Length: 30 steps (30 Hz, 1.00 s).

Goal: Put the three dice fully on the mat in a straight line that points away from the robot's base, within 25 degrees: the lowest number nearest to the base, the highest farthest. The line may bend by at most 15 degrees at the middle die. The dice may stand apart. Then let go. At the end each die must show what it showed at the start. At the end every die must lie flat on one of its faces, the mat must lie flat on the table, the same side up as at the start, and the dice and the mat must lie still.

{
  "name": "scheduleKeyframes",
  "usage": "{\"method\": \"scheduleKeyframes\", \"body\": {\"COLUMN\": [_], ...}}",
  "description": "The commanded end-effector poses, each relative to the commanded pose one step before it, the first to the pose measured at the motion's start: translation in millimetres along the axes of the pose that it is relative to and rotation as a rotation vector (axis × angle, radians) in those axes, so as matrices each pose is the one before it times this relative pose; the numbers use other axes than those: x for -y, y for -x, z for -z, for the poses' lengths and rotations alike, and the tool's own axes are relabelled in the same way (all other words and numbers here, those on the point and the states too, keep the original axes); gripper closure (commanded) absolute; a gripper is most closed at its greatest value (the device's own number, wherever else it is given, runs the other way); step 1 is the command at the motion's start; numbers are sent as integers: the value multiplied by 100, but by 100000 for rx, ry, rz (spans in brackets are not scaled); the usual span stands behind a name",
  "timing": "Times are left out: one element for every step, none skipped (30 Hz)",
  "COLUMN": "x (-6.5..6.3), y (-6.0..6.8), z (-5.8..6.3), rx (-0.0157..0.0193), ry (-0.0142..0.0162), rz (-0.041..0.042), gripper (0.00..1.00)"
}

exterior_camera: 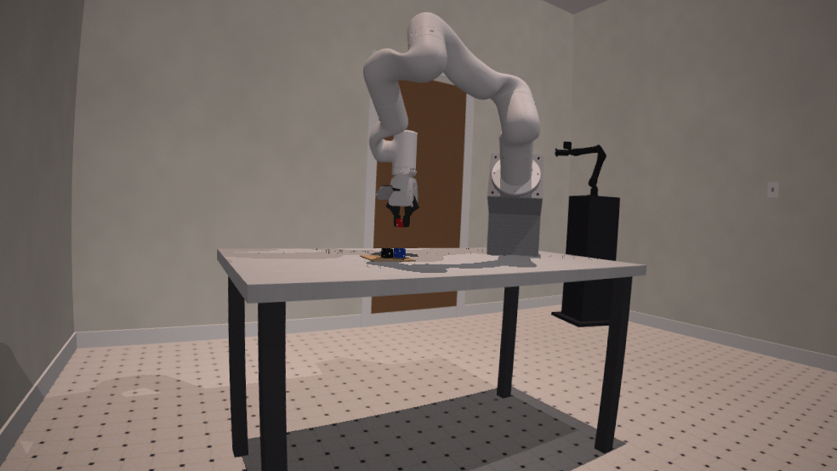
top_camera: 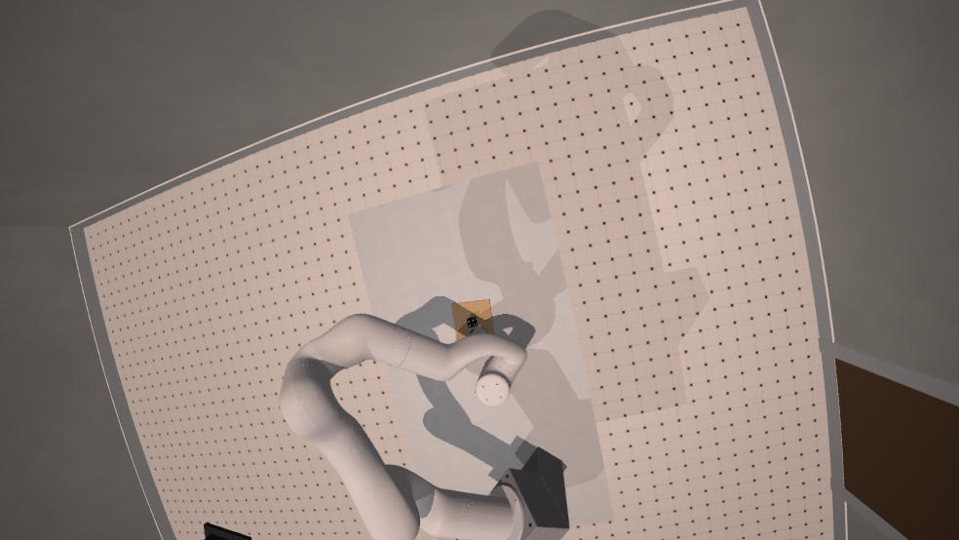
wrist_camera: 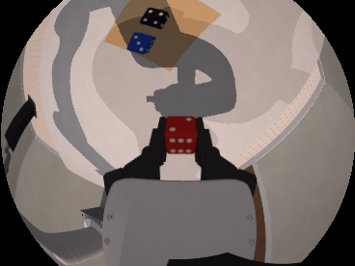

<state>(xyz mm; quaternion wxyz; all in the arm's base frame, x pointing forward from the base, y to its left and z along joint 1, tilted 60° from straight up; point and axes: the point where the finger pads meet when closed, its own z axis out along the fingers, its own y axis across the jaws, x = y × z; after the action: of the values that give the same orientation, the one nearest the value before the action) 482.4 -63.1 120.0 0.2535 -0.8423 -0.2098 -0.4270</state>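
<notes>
Red die (wrist_camera: pixel 181 136) aloft above the table; black die (wrist_camera: pixel 153 17) and blue die (wrist_camera: pixel 142 42) side by side on orange mat (wrist_camera: pixel 193 16).

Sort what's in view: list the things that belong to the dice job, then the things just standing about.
Job:
red die, held in the gripper above the table
blue die, on the mat
black die, on the mat
orange mat

Standing about:
table
black pedestal with camera arm
brown door

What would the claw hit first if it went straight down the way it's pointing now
Probably the bare table just beside the mat. The claw, shut on the red die, points straight down; depth is unclear.
</notes>
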Motion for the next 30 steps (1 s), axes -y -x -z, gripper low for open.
{"method": "scheduleKeyframes", "body": {"x": [-69, -27, -27, -10, 30, 96, 185, 293, 0, 406, 513, 0, 598, 0, 0, 649, 657, 620, 541, 430, 302, 176, 72, 11, 0, 0, 0, 0, 0, 0], "y": [-348, -398, -592, -792, -984, -1155, -1292, -1384, 0, -1425, -1411, 0, -1343, 0, 0, -1228, -1076, -899, -711, -523, -347, -195, -79, -12, 0, 0, 0, 0, 0, 0], "z": [37, -8, -10, -11, -8, -3, 6, 18, 0, 32, 45, 0, 58, 0, 0, 67, 71, 69, 62, 50, 36, 21, 9, 1, 0, 0, 0, 0, 0, 0], "rx": [-1, 52, 74, 93, 104, 104, 91, 64, 0, 26, -20, 0, -65, 0, 0, -104, -131, -141, -134, -112, -82, -49, -20, -3, 0, 0, 0, 0, 0, 0], "ry": [58, -43, -57, -65, -63, -52, -32, -9, 0, 14, 32, 0, 42, 0, 0, 44, 40, 31, 21, 12, 6, 3, 1, 0, 0, 0, 0, 0, 0, 0], "rz": [-942, -1178, -1739, -2309, -2846, -3317, -3696, -3962, 0, -4102, -4108, 0, -3980, 0, 0, -3723, -3351, -2881, -2342, -1767, -1198, -683, -277, -43, 0, 0, 0, 0, 0, 0], "gripper": [73, 73, 73, 73, 73, 73, 73, 73, 73, 73, 73, 73, 73, 73, 73, 73, 73, 73, 73, 73, 73, 73, 73, 73, 73, 73, 73, 73, 73, 73]}}
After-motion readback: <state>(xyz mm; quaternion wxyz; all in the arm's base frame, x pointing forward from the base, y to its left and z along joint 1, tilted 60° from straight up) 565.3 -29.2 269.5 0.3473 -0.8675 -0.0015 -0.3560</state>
